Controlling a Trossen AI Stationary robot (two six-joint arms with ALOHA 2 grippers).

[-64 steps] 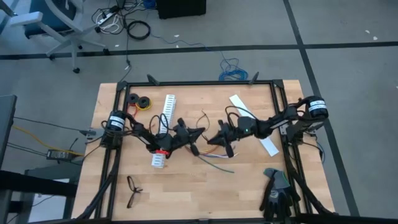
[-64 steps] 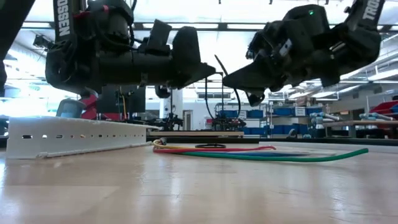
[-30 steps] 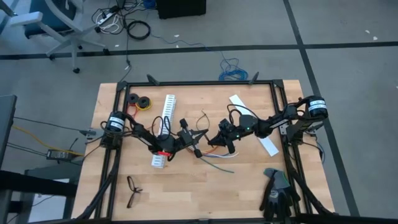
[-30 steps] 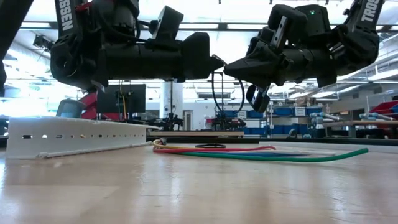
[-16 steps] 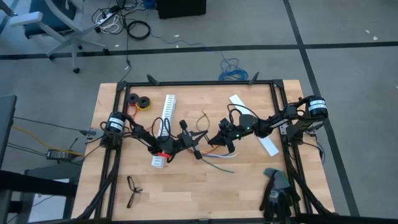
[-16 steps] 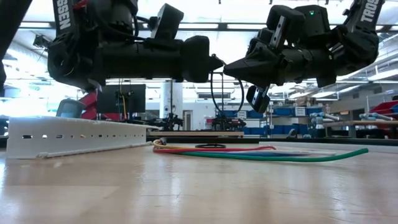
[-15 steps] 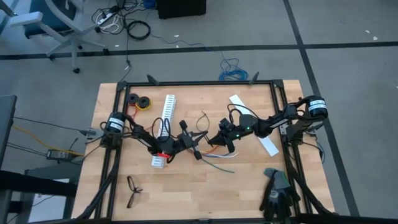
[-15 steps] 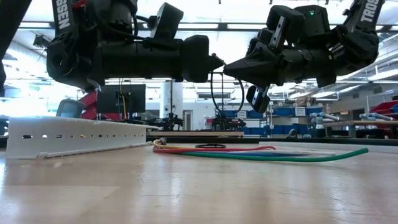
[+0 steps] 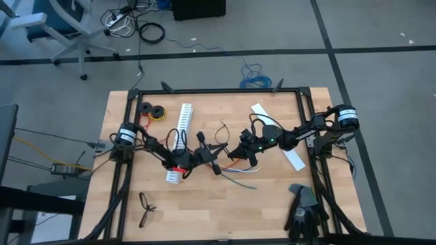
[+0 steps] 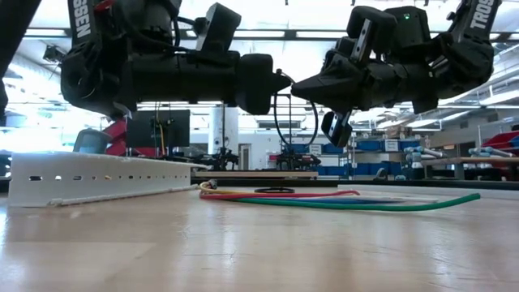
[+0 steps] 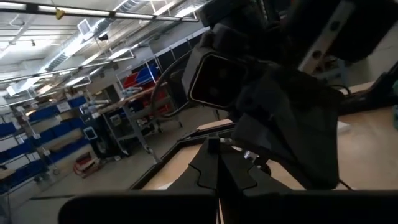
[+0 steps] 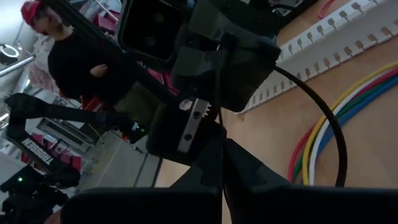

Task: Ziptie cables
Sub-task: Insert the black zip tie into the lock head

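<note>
The left gripper (image 10: pixel 280 81) and right gripper (image 10: pixel 298 84) are held tip to tip above the middle of the surface (image 9: pixel 204 197), each with jaws closed; a looped black ziptie (image 10: pixel 281 122) is seen hanging between the tips, though which jaws grip it cannot be told. The cables (image 10: pixel 324 199) are laid flat on the surface below the grippers, just beside the white slotted strip (image 10: pixel 97 178).

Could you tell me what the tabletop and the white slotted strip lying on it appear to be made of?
The tabletop looks like light wood with a smooth, somewhat glossy finish: pale tan with faint grain in the low view. The white slotted strip looks like moulded plastic, judging by its uniform matte white and evenly cut slots, though that is only a guess from its look.
</note>
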